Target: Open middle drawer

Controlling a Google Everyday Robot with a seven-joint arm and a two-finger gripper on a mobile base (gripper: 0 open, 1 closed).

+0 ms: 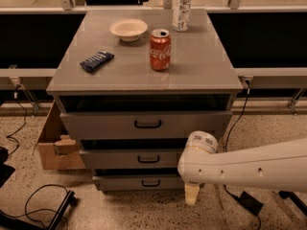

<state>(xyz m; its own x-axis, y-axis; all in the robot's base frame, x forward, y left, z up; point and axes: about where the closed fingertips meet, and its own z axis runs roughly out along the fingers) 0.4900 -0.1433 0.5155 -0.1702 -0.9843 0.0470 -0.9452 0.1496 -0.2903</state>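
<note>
The grey cabinet [144, 75] has three drawers, all shut or nearly shut. The middle drawer [115, 160] is a grey front with a small black loop handle [148, 159], between the taller top drawer [96, 125] and the narrow bottom drawer [120, 182]. My gripper [192, 194] hangs from the white arm [249, 166], low by the cabinet's front right corner beside the bottom drawer. It is right of and below the middle drawer's handle and not touching it.
On the cabinet top stand a red cola can [159, 50], a white bowl [128, 29], a blue packet [96, 61] and a clear bottle [182, 7]. A cardboard box [53, 147] sits at the left. Cables [33, 205] and a black adapter [251, 202] lie on the floor.
</note>
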